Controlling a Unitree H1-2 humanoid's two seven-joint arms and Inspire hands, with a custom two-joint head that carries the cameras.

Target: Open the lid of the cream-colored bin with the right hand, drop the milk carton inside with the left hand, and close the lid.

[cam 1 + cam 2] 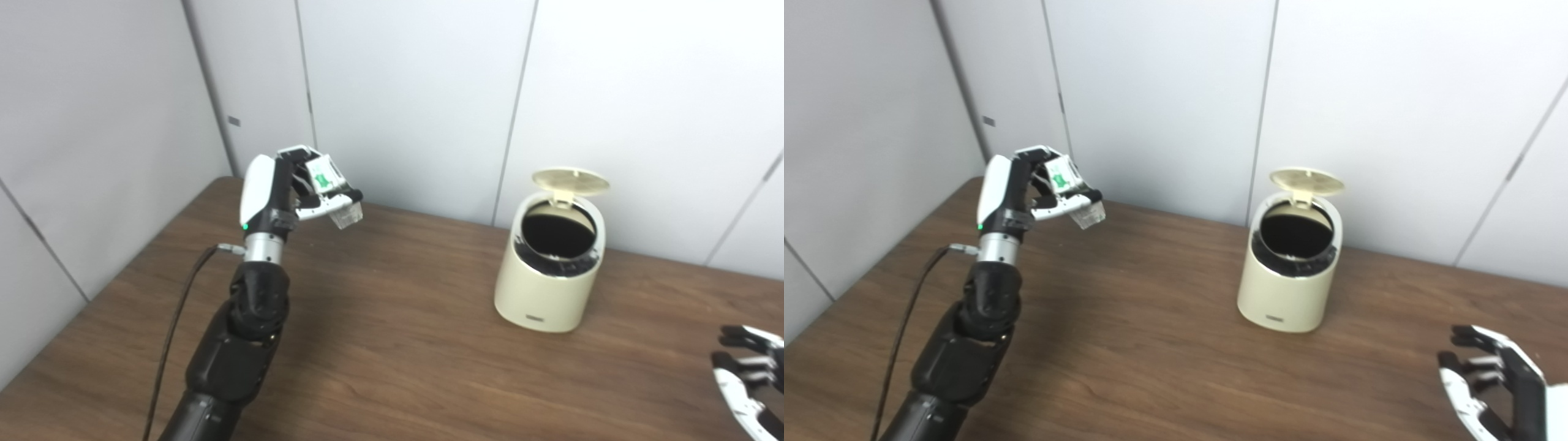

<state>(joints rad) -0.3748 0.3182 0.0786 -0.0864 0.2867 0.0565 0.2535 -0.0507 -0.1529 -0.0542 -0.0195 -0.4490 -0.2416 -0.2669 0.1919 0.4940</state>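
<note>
Gripping the milk carton [331, 184], a small white box with a green mark whose lettering is too small to read, the left hand [288, 190] holds it above the counter [398, 343], far left. The cream bin [551, 275] stands right, lid [571, 181] up. The right hand [1488, 373] waits near right, fingers spread.

Carton [331, 184] aloft left of bin [550, 282] on table [392, 355].
</note>
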